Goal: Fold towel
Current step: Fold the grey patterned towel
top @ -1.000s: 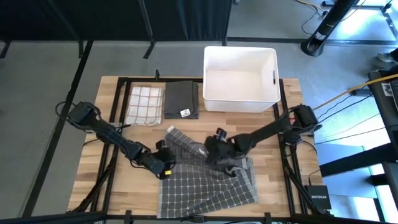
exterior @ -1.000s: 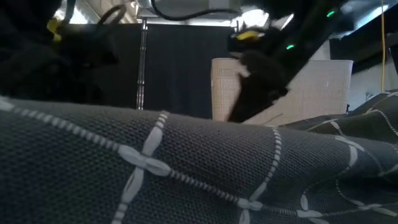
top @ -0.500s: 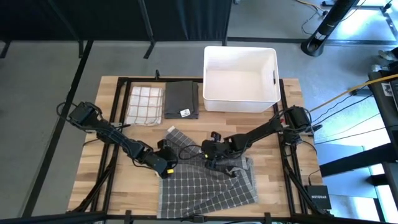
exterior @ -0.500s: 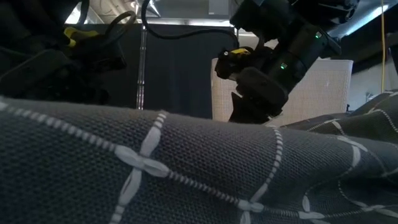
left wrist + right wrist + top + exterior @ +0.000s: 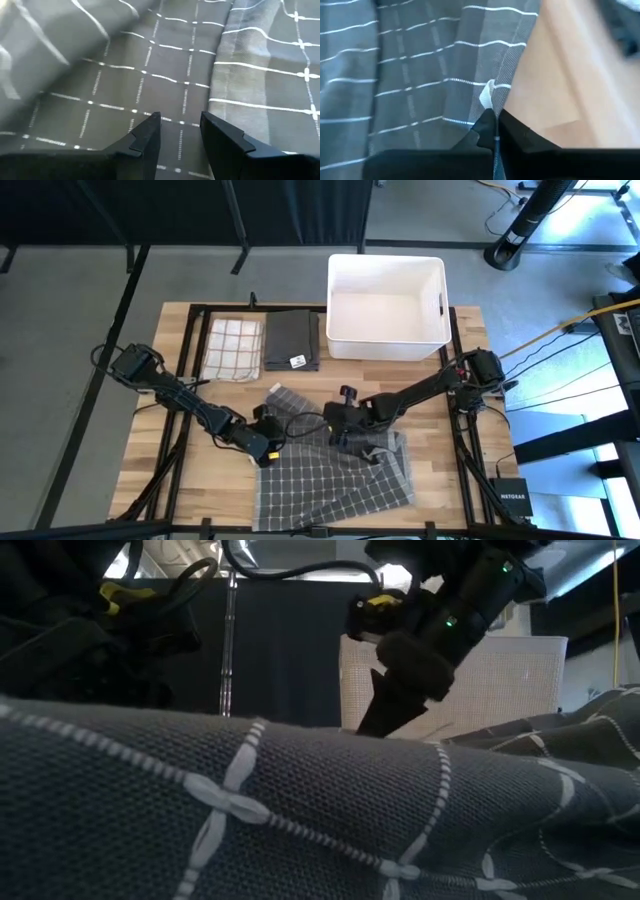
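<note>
- Far side blocked: white bin (image 5: 386, 308), folded dark cloth (image 5: 292, 340), folded checked cloth (image 5: 233, 349).
- Bare wooden table (image 5: 440, 465) lies open right of the grey towel (image 5: 335, 475).

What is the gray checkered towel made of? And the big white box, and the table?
The gray towel looks like woven cloth, matte: the low view shows its weave and stitched white lines. The white bin seems to be plastic, smooth with thin, even walls. The table looks like pale wood, with plank seams and grain showing.
</note>
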{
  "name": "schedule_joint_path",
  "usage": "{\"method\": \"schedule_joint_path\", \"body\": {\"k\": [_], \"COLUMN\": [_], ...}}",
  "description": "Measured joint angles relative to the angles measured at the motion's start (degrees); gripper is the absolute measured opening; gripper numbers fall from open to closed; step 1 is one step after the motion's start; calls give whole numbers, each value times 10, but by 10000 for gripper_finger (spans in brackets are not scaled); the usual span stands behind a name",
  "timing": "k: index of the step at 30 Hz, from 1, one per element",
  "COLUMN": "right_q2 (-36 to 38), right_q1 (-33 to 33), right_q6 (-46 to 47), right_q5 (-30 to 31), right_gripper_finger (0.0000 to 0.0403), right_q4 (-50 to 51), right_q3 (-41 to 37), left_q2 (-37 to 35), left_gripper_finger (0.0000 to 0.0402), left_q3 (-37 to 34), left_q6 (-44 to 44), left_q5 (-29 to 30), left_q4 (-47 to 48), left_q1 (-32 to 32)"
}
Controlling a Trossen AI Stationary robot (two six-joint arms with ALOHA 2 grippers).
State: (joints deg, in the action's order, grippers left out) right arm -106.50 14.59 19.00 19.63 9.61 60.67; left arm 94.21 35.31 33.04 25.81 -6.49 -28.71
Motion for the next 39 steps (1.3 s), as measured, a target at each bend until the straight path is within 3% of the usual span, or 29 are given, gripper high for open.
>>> {"method": "schedule_joint_path", "body": {"k": [7, 13, 19, 29, 39], "right_q2": [0, 0, -1, -7, -7], "right_q1": [0, 0, -9, -77, -133], "right_q6": [-46, -162, -230, -317, -329], "right_q5": [108, 203, 225, 249, 219], "right_gripper_finger": [27, 27, 28, 28, 42], "right_q4": [80, 109, 106, 101, 99], "right_q3": [44, 79, 83, 83, 83], "left_q2": [2, 2, 5, 5, 5], "left_gripper_finger": [131, 131, 131, 131, 131], "left_q3": [0, 0, 0, 0, 0], "left_q6": [6, 17, 16, 15, 12], "left_q5": [-7, -15, -22, -28, -28], "left_q4": [3, 13, 11, 10, 10], "left_q1": [4, 17, 18, 18, 17]}}
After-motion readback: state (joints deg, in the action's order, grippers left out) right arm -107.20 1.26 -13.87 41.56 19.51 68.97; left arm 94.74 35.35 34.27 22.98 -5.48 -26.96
